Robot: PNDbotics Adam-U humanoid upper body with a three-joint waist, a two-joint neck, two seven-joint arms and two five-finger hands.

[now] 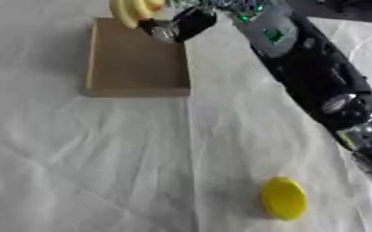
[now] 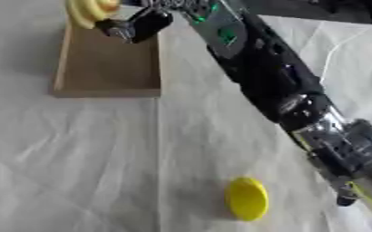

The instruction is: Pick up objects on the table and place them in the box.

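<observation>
Prob. a lab/test setup: table under creased white cloth [image 1: 102, 158], bare robot arm [image 1: 316, 77].

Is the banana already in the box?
Not yet. The banana is held in the right hand over the box's far edge, not lying inside.

A matt, creased white cloth [image 1: 102, 158] covers the table. The box [image 1: 138, 61] looks like plain matt cardboard. The yellow disc [image 1: 284, 198] seems smooth plastic. The arm [image 2: 261, 59] is glossy black with silver metal.
</observation>
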